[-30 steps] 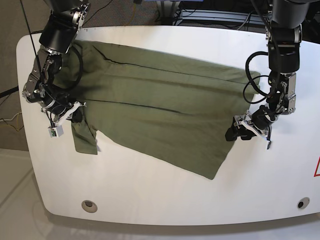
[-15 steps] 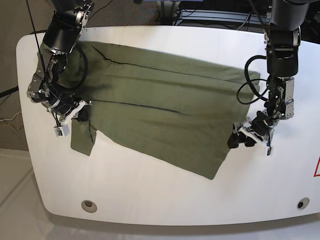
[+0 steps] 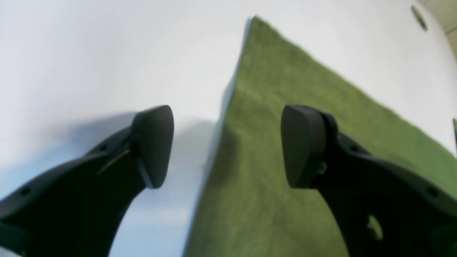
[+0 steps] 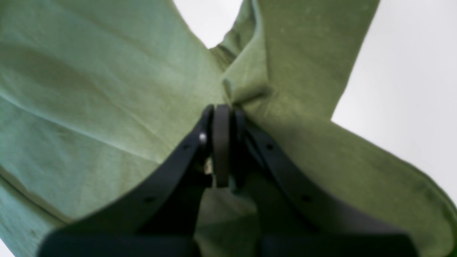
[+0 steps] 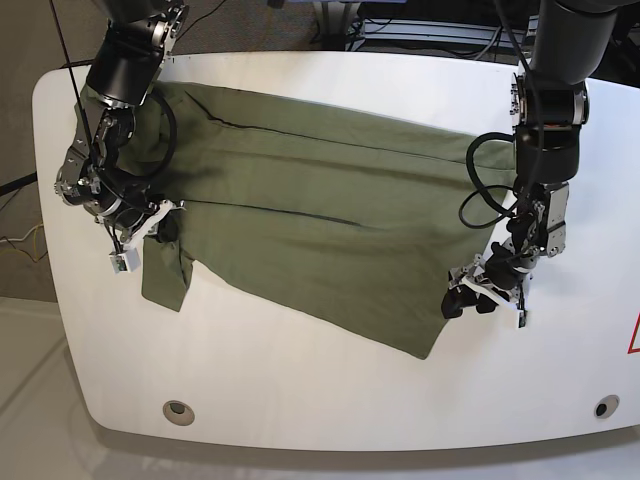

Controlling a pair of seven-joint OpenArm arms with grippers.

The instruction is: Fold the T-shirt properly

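Note:
The olive-green T-shirt (image 5: 320, 230) lies spread across the white table (image 5: 300, 390), its short sleeve hanging toward the front left. My right gripper (image 5: 158, 224) is shut on the fabric where that sleeve meets the body; in the right wrist view the right gripper (image 4: 221, 112) pinches a bunched fold of the T-shirt (image 4: 89, 89). My left gripper (image 5: 466, 298) stands open at the shirt's right-hand hem. In the left wrist view the left gripper (image 3: 226, 144) straddles the edge of the T-shirt (image 3: 285, 89), one finger over bare table, the other over cloth.
Two round holes (image 5: 179, 409) (image 5: 601, 407) sit near the table's front edge. A red mark (image 5: 634, 338) shows at the right border. Cables and dark equipment (image 5: 420, 25) lie beyond the table's back edge.
The left gripper has slid toward the front and leftward along the hem, staying open. The right gripper, still shut on the shirt, moved slightly right, then held still.

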